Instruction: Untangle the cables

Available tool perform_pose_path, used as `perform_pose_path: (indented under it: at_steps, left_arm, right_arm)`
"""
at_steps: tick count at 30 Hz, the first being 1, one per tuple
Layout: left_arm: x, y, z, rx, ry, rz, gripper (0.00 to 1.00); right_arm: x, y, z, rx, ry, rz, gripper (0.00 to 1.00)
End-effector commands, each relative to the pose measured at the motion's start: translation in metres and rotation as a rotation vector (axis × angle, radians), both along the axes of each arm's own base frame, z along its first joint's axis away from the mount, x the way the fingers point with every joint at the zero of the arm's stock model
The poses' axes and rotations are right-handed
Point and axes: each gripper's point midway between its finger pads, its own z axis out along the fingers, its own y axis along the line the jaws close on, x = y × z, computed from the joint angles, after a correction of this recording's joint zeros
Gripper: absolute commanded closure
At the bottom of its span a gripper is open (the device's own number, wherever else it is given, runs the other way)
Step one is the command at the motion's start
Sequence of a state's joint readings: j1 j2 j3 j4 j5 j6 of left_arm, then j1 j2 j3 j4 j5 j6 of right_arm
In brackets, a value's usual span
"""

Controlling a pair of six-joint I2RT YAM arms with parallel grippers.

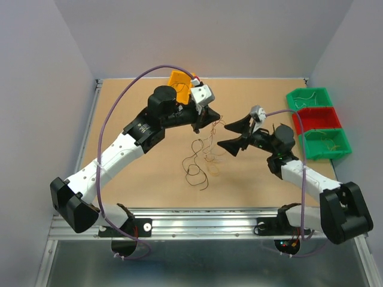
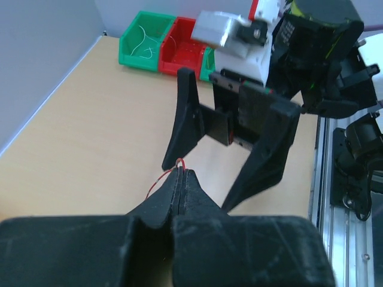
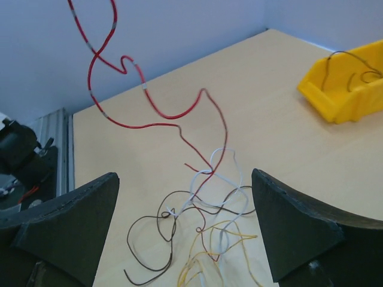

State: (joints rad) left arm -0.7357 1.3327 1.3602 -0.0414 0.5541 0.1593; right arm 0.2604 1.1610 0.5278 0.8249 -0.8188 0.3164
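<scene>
Red wire (image 3: 90, 75) is pinched right at the tips of the left gripper (image 2: 181, 173), jaws fully closed on it, and held up off the table (image 1: 149, 173). It curls down in loose loops, and the bottom end runs into the rest of the cables (image 3: 203, 209): whitish, dark brown and tan-yellow ones in a messy pile on the tabletop btw the two arms. Right gripper (image 1: 229, 136) is spread wide w/ nothing in it, facing the left one close up. Green and red bins (image 1: 311, 113) sit at the right edge w/ a few wires inside. Yellow bin (image 3: 335, 101) on the far side has a dark wire in it too.
</scene>
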Motion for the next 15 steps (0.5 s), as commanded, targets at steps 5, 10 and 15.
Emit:
perform_pose_path:
  at_steps: [5, 10, 15]
  left_arm:
    - [0.001, 0.006, 0.011, -0.036, -0.02, 0.01, 1.0]
    - [0.009, 0.018, 0.046, -0.084, -0.084, 0.071, 1.0]
    - [0.025, 0.055, 0.153, -0.205, -0.255, 0.279, 1.0]
  right_arm:
    - [0.027, 0.06, 0.007, -0.01, -0.167, 0.028, 0.05]
    - [0.043, 0.087, -0.007, -0.041, -0.178, 0.019, 0.09]
    - [0.056, 0.107, -0.025, -0.056, -0.144, 0.061, 0.29]
